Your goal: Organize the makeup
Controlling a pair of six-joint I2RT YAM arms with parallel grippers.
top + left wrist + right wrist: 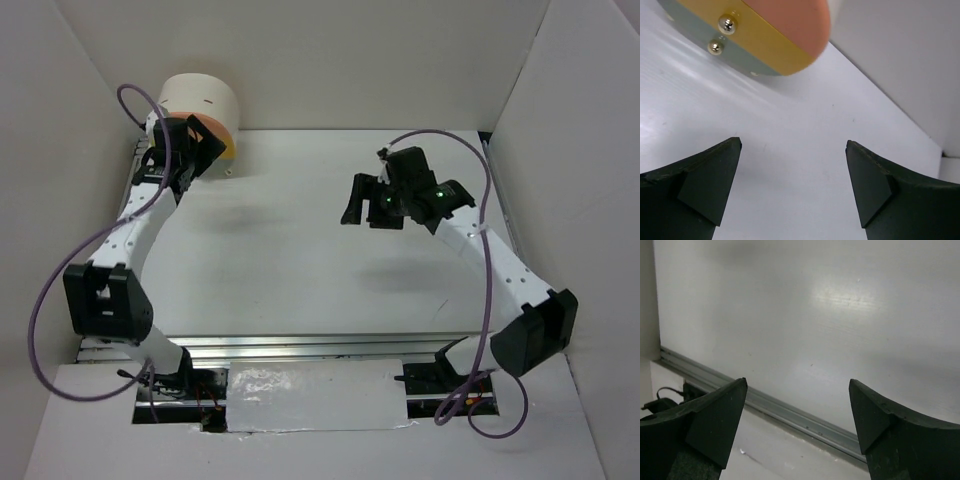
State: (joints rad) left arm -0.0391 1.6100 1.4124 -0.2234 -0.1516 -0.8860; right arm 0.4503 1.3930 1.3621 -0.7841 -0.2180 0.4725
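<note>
No makeup shows in any view. In the top view my left gripper [192, 152] hovers at the far left corner, right in front of the round cream-and-orange drawer box [203, 100]. Its wrist view shows the left gripper [794, 145] open with only bare white table between the fingers, and the box's stacked pink, yellow and grey-green drawers [770, 35] with small metal knobs just ahead. My right gripper [367, 205] hangs above the right half of the table. In the right wrist view it [798, 383] stands open and holds nothing.
White walls [580, 120] enclose the table [300, 250] on three sides. A metal rail [790, 412] along the table's edge runs under the right gripper's view. A strip of silver tape [315, 395] lies between the arm bases at the near edge.
</note>
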